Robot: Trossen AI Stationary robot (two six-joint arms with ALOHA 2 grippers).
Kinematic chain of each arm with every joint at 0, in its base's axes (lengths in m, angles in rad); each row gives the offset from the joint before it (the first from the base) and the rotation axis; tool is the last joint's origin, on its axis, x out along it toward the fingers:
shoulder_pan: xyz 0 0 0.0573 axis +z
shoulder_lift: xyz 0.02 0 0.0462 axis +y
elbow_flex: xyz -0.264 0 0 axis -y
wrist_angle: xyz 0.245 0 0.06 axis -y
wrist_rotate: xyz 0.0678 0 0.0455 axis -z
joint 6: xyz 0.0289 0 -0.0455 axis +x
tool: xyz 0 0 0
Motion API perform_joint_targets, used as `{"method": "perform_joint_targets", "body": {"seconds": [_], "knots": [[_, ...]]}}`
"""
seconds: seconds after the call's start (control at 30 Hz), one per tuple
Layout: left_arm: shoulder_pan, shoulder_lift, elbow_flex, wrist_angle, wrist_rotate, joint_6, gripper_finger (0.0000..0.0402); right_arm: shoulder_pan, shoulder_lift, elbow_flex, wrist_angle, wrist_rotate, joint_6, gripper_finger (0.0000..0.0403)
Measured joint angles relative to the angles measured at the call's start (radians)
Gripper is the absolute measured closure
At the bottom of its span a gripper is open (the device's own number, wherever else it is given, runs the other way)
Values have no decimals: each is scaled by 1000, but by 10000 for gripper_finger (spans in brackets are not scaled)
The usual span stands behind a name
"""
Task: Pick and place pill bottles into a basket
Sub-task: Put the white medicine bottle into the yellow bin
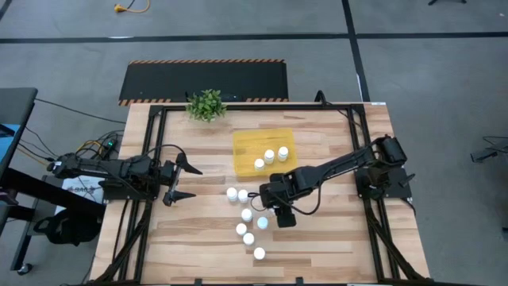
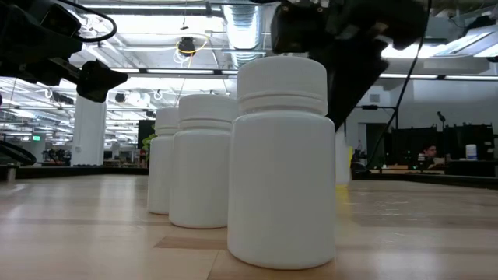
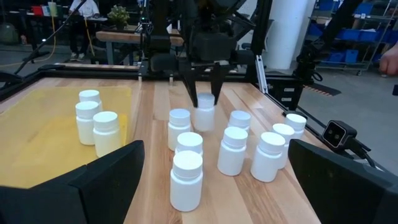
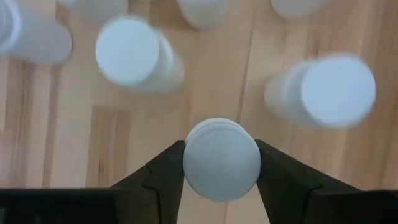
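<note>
High view: shallow yellow translucent plastic tray (image 1: 248, 145) mid-bench toward the far edge, three small white capped pill bottles (image 1: 270, 156) inside; more stand loose nearer the front edge. My right jaws (image 1: 276, 204) among these; my left jaws (image 1: 179, 182), spread apart, wait toward the left edge.

Left wrist view: right jaws (image 3: 203, 98) straddle one bottle (image 3: 204, 114).

Right wrist view: right jaws (image 4: 220, 163) clamped on that bottle's cap (image 4: 221, 159).

3 white pill bottles (image 2: 282, 163) stood in a row on the wooden table (image 2: 93, 233), receding from the camera. The nearest filled the middle of the frame; the second (image 2: 204, 159) sat just behind to its left, the third (image 2: 161, 159) farther back. Dark arm parts (image 2: 350, 39) hung above the nearest cap. A yellow sliver (image 2: 343, 171) showed behind that bottle's right side.
</note>
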Motion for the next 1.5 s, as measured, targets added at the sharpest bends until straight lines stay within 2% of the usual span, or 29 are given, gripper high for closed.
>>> {"method": "perform_joint_targets", "body": {"seconds": [0.27, 0.7, 1.03, 1.5], "knots": [[0, 0, 0, 0, -1, 0, 15, -38, -104, 0, -91, -1, 0, 242], [0, 0, 0, 0, -3, -5, 15, -202, -229, 14, -166, 57, -102, 242], [0, 0, 0, 0, -3, 0, 15, -339, -229, 94, -197, 89, -248, 237], [0, 0, 0, 0, -4, -5, 15, -393, -128, 95, -217, 86, -331, 236]]}}
